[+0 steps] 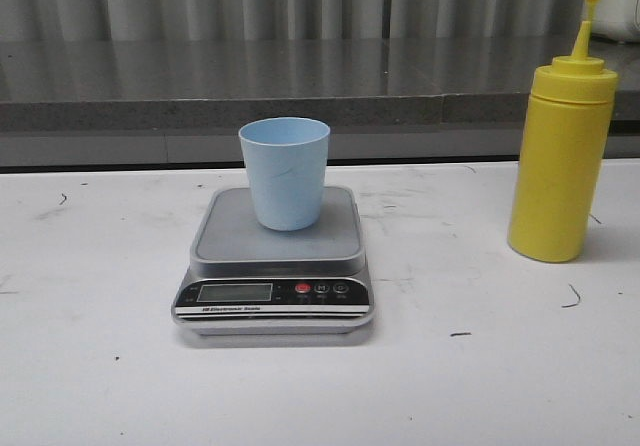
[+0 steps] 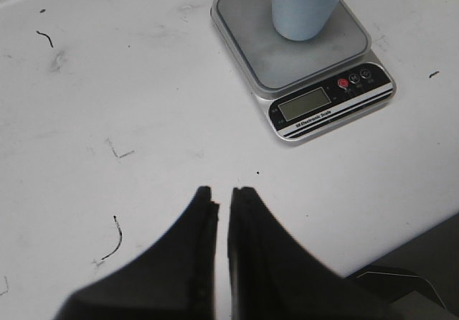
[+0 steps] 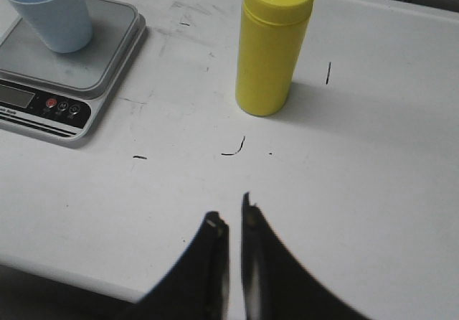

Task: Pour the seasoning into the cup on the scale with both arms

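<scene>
A light-blue cup [image 1: 285, 172] stands upright on the steel platform of the silver-grey scale [image 1: 275, 291] in the middle of the table. The yellow seasoning bottle [image 1: 562, 149] stands upright to the right, its nozzle cap flipped up. Neither arm shows in the front view. In the left wrist view my left gripper [image 2: 222, 191] hovers shut and empty over bare table, short of the scale [image 2: 326, 105] and cup [image 2: 307, 4]. In the right wrist view my right gripper [image 3: 232, 212] is shut and empty, short of the bottle [image 3: 271, 44], with the scale [image 3: 54, 101] off to one side.
The white tabletop [image 1: 100, 366] carries small dark scuff marks. A grey ledge [image 1: 200, 106] runs along the back, under corrugated metal panels. The table's near edge [image 2: 401, 241] shows in the left wrist view.
</scene>
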